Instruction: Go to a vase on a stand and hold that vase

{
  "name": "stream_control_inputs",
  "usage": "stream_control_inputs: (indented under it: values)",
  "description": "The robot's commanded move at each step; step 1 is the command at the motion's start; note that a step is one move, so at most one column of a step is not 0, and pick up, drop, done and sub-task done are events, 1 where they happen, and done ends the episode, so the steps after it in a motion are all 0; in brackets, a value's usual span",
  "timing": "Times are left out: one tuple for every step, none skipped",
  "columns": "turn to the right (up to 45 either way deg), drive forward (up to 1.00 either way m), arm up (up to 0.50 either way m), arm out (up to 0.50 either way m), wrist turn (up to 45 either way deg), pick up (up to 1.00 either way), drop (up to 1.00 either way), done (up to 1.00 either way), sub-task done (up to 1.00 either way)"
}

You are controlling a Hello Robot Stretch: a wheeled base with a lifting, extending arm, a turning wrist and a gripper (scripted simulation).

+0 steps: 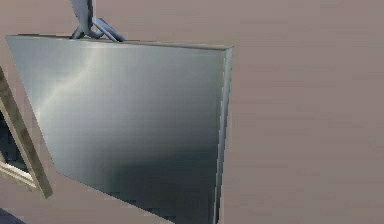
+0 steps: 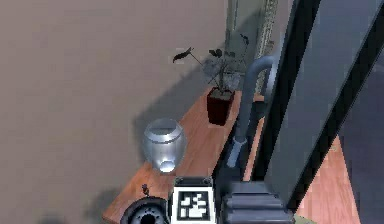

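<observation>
a: what's ahead?
b: a big flat grey panel [image 1: 120,110] hangs from a bracket [image 1: 90,25] against a plain brown wall [image 1: 310,100]. a wooden window frame [image 1: 20,140] sits at the left edge.
a: and out to the side?
b: a long wooden desk [image 2: 205,150] runs along the wall. a potted plant [image 2: 220,100] in a dark red pot stands at its far end. the silver-grey vase [image 2: 163,143] stands nearer, well apart from the plant.
a: the claw?
b: the claw [image 2: 148,212] is a dark body at the bottom edge, near the vase, just left of a white marker square [image 2: 195,204]. i cannot tell how its fingers stand, or whether it holds anything.
</observation>
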Motion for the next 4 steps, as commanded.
stream_control_inputs:
  values:
    - [0.0,0.0,0.0,0.28,0.0,0.0,0.0,0.0,0.0]
    - [0.0,0.0,0.0,0.0,45.0,0.0,0.0,0.0,0.0]
    - [0.0,0.0,0.0,0.0,45.0,0.0,0.0,0.0,0.0]
    - [0.0,0.0,0.0,0.0,45.0,0.0,0.0,0.0,0.0]
